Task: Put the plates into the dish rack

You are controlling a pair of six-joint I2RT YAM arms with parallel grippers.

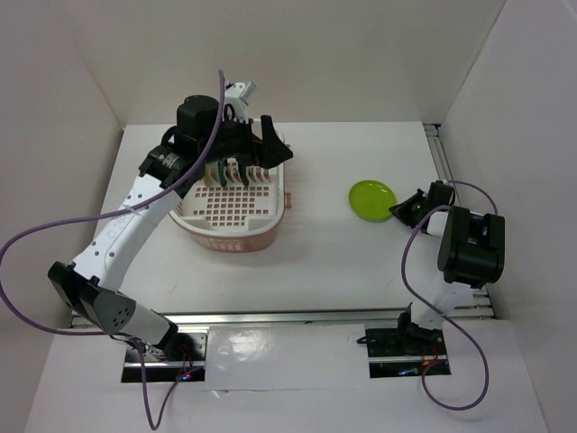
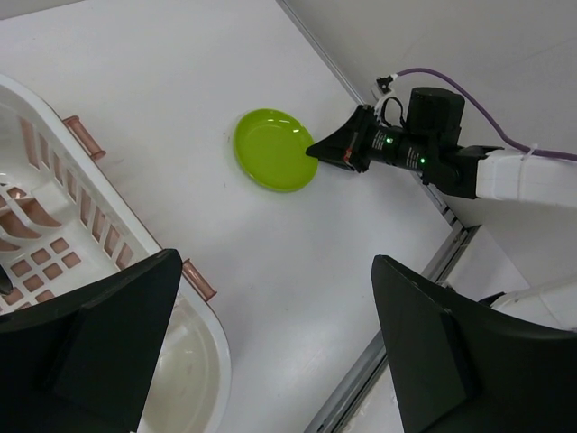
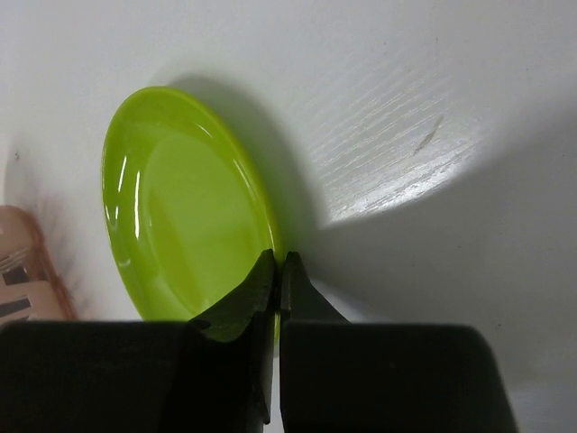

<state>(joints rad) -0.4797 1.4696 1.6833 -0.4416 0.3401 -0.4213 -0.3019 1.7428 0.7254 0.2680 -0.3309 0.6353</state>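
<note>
Your right fingers [image 3: 242, 311] pinch the green plate [image 3: 180, 207] by its rim.
Your left fingers [image 2: 99, 347] hang wide open above the rack [image 1: 230, 238], upper left.

The lime green plate [image 3: 180, 207] is glossy and smooth, streaked with bright reflections. The dish rack [image 2: 203, 352] looks like smooth, faintly shiny plastic. The table [image 3: 406, 135] is matt white with a fine grain. The left gripper [image 2: 279, 361] has 2 fingers [image 2: 99, 343], matt black, probably plastic.

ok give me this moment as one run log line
step: grasp plate | right gripper: shut on lime green plate rim, plate on table | left gripper: open, above dish rack
</note>
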